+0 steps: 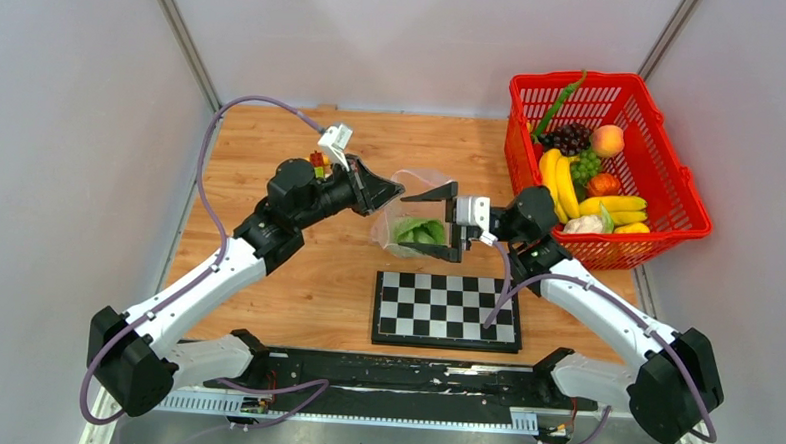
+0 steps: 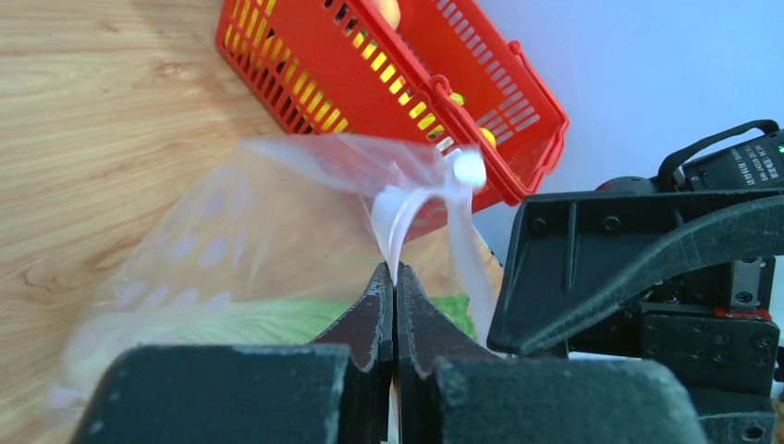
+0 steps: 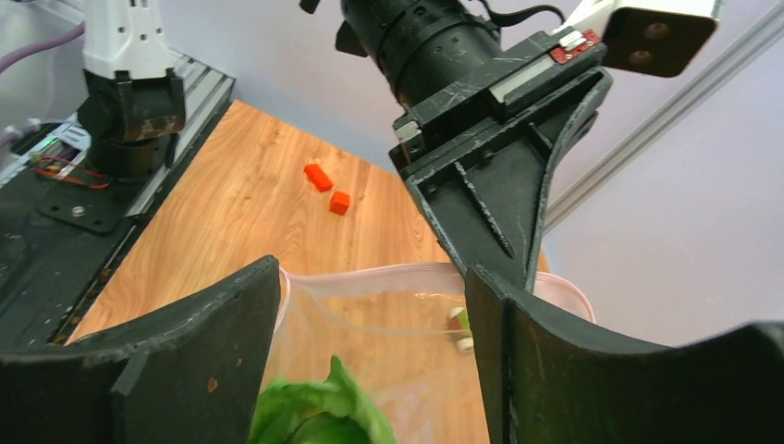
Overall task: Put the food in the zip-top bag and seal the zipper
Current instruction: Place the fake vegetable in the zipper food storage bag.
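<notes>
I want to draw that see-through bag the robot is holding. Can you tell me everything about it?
The bag is thin clear plastic with pale dots and a pinkish rim. It hangs crumpled, mouth open, with green lettuce inside. The left gripper has its jaws shut on the top edge. The right gripper has its jaws open on either side of it.

Bright, even, diffuse light, shadows barely there. Overhead shot sharp. Left wrist cam: zip-top bag kinda smeared, bit of glare on plastic.
</notes>
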{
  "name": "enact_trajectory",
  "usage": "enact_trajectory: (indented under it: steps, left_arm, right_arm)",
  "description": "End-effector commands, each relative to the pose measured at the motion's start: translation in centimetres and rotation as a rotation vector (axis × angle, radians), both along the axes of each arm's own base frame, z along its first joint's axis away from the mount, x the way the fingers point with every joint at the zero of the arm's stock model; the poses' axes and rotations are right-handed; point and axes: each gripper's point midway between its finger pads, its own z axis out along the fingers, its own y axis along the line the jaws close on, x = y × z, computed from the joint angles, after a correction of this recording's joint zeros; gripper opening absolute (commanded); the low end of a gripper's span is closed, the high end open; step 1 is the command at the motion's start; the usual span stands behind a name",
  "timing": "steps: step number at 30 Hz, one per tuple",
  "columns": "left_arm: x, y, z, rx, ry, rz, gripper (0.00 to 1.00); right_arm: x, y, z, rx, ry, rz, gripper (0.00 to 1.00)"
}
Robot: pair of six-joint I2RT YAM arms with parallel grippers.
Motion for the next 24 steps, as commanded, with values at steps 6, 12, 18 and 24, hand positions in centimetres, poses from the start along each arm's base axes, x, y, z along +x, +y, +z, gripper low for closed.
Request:
enact_trajectory:
  steps: [6, 12, 18, 24]
  left_arm:
    - [0.3, 0.5, 0.9, -0.037, -0.029, 0.022, 0.0]
    - [0.8, 1.0, -0.7, 0.013, -0.021, 0.055, 0.0]
    - [1.0, 1.1, -1.4, 0.025, -0.022, 0.066, 0.0]
    - [1.1, 1.1, -1.7, 0.024, -0.017, 0.069, 0.0]
  right_arm:
    - [-2.2, -0.7, 1.6, -0.01, 0.054, 0.054, 0.68]
    - [1.9, -4.6, 8.4, 0.276, 0.437, -0.34, 0.71]
    - [7.9, -11.1, 2.6, 0.365, 1.0, -0.938, 0.67]
    - [6.9, -9.8, -2.4, 0.309, 1.283, -0.942, 0.72]
